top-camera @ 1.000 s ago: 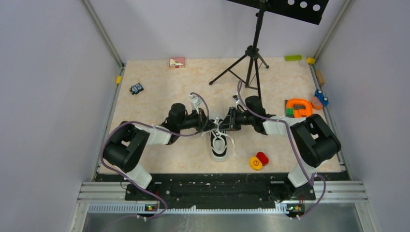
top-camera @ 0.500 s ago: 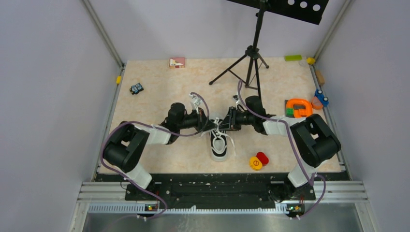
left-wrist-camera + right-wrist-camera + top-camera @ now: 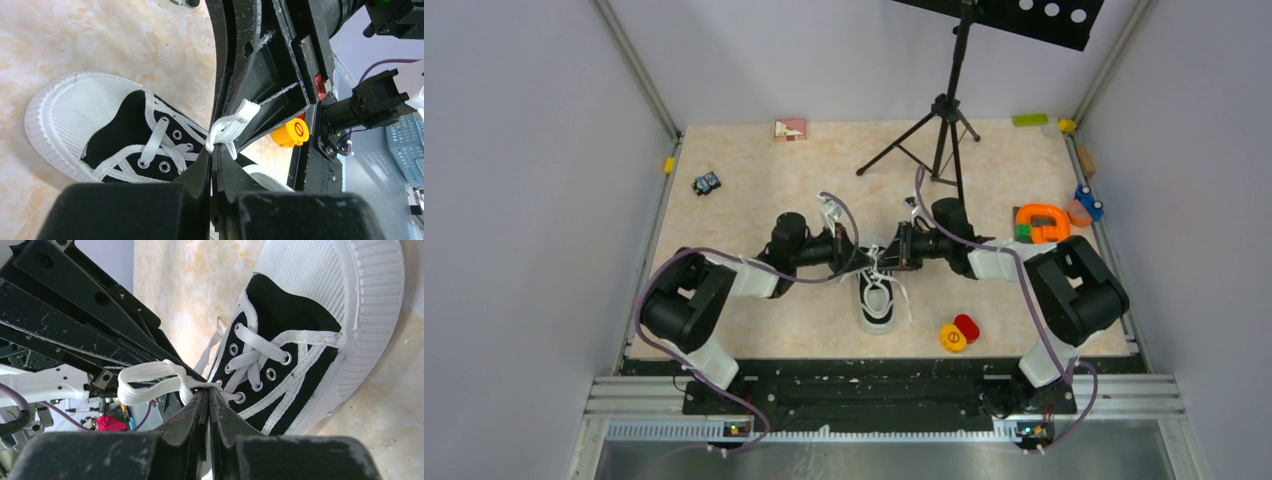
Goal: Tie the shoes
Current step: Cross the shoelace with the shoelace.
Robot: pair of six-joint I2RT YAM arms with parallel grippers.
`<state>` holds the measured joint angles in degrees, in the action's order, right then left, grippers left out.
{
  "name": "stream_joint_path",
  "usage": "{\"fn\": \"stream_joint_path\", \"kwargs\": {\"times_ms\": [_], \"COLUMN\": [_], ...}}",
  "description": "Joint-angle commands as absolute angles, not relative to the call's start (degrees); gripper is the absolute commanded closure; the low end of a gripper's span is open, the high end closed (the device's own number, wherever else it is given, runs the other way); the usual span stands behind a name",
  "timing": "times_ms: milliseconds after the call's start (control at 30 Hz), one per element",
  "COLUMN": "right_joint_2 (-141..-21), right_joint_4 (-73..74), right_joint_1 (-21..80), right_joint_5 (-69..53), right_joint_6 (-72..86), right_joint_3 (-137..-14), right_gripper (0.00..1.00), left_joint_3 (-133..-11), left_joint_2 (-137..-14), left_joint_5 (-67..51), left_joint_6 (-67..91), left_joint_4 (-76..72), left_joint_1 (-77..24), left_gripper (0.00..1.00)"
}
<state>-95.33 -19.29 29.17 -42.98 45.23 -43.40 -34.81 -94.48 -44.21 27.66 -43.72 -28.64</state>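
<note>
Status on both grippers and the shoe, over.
Left gripper shut on white laces. Right gripper likewise. Sneaker upright, bow not tied. Grippers tip to tip above it.

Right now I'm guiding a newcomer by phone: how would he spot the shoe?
On the beige table, the left gripper and right gripper meet. The shoe lies below them: black with white laces, unlike the red disc and yellow disc nearby.
</note>
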Motion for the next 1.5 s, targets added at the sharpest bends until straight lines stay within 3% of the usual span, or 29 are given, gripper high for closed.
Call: {"fn": "stream_joint_path", "kwargs": {"times_ms": [0, 400, 733, 1467], "right_joint_2": [-93.5, -91.5, -92.8, -94.2], "right_joint_4": [-30.4, -30.2, -37.0, -33.9], "right_joint_1": [31.1, 28.6, 27.7, 28.0], "right_joint_5": [-51.1, -51.7, -55.6, -60.1], "right_joint_6": [47.1, 46.5, 50.1, 47.6], "right_joint_3": [-45.0, -42.8, -42.3, -45.4], "right_gripper": [0.93, 0.86, 0.87, 0.81], "left_joint_3": [-34.0, -37.4, -37.6, -38.2], "left_joint_2": [-96.9, -101.1, -101.3, -104.6], "left_joint_5": [-47.7, -57.4, -56.5, -57.7], "left_joint_6": [25.0, 20.1, 18.2, 19.7], "left_joint_4": [-50.7, -52.7, -50.5, -55.1], "left_joint_1": [-30.1, -30.1, -30.0, -29.7], "left_gripper": [1.0, 1.0, 1.0, 1.0]}}
